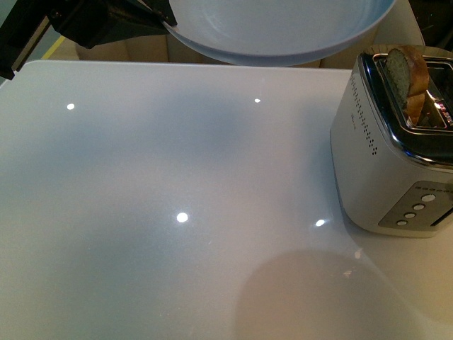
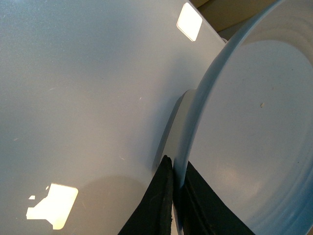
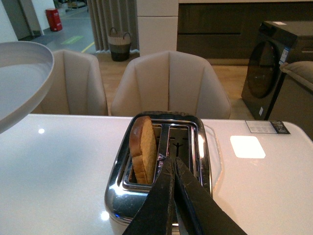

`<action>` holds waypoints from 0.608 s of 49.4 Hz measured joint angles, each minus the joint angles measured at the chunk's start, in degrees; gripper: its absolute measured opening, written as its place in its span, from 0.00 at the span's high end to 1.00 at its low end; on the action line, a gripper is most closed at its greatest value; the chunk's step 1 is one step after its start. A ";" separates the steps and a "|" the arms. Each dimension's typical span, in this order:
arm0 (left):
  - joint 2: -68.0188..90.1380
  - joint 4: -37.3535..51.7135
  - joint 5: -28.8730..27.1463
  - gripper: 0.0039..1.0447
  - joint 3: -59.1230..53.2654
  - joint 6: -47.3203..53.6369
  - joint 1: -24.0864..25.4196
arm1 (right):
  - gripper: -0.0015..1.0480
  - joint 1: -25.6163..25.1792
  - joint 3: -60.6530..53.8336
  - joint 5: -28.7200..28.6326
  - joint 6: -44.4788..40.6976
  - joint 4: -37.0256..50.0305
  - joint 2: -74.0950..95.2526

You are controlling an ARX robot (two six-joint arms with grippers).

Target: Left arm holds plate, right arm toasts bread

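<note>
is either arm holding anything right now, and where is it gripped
The left end effector pinches the plate by its rim. The right end effector holds nothing; the bread sits in the toaster.

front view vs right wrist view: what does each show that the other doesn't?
Front only: the left gripper clamped on the plate rim, and the button panel on the toaster. Right wrist only: the right gripper, fingers together, empty, pointing at the toaster; chairs behind the table. Both: plate, toaster, bread standing in a slot, white table.
</note>
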 joint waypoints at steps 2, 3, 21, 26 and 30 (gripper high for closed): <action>0.00 0.00 0.02 0.97 0.00 0.00 -0.02 | 0.98 0.00 -0.26 -0.02 0.02 -0.59 -0.87; 0.00 0.00 0.04 0.97 0.00 0.00 -0.02 | 0.98 0.00 -0.42 -0.02 0.02 -1.01 -1.42; 0.00 0.00 0.00 0.97 0.00 0.00 -0.02 | 0.98 -0.04 -3.19 -0.13 0.15 -4.79 -9.20; 0.00 0.00 0.00 0.97 0.00 0.00 -0.02 | 0.98 -0.04 -3.19 -0.04 0.15 -7.39 -12.13; 0.00 0.00 0.00 0.97 0.00 0.00 -0.02 | 0.98 -0.04 -3.19 -0.04 0.15 -9.84 -14.60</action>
